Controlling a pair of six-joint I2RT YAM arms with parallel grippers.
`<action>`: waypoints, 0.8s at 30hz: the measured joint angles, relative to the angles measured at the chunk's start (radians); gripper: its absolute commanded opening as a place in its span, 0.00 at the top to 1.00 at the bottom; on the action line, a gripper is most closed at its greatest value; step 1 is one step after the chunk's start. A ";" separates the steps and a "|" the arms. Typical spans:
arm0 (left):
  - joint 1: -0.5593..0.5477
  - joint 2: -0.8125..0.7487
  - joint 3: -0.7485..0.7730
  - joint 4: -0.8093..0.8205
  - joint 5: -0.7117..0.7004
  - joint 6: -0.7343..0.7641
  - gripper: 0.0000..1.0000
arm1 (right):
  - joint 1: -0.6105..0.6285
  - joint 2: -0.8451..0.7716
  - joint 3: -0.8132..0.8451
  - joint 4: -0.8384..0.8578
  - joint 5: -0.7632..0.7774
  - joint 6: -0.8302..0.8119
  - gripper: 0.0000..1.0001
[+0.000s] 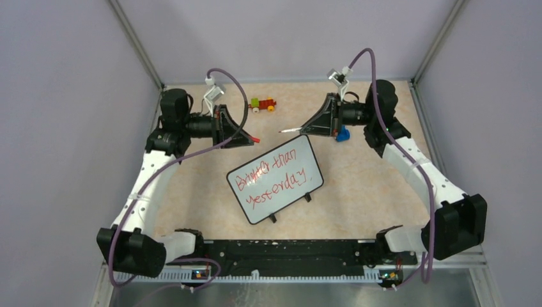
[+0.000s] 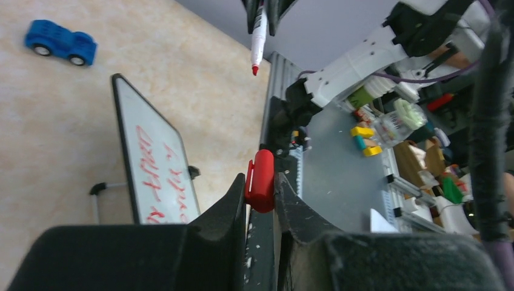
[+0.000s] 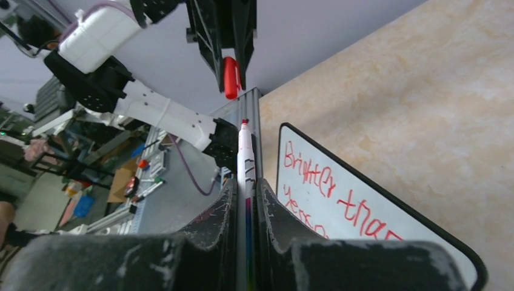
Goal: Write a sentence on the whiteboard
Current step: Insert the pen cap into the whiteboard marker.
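The whiteboard (image 1: 275,178) lies mid-table on black clip feet, with the red sentence (image 1: 271,176) "Brighter than yesterday" in two lines. It also shows in the left wrist view (image 2: 159,170) and the right wrist view (image 3: 363,212). My left gripper (image 1: 240,131) is behind the board's left end, shut on the red marker cap (image 2: 263,180). My right gripper (image 1: 314,126) is behind the board's right end, shut on the white marker (image 3: 245,163), whose red tip (image 1: 282,131) points left toward the cap. A gap separates tip and cap.
A small red, green and yellow toy (image 1: 263,104) lies at the back of the table. A blue toy car (image 1: 342,134) sits under the right gripper, also in the left wrist view (image 2: 60,42). Wall posts frame the back corners.
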 measured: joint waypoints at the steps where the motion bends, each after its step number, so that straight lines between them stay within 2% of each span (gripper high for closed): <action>1: -0.011 -0.026 -0.048 0.072 0.008 -0.060 1.00 | 0.007 0.004 -0.001 0.023 -0.002 0.021 1.00; 6: -0.048 -0.109 -0.216 0.426 0.026 -0.350 1.00 | 0.064 0.016 -0.002 0.136 -0.011 0.136 1.00; 15: -0.055 -0.159 -0.338 0.904 -0.060 -0.746 1.00 | 0.089 0.038 -0.021 0.351 -0.001 0.330 1.00; 24: -0.051 -0.159 -0.405 1.157 -0.119 -0.982 1.00 | 0.103 0.050 -0.022 0.410 0.016 0.388 1.00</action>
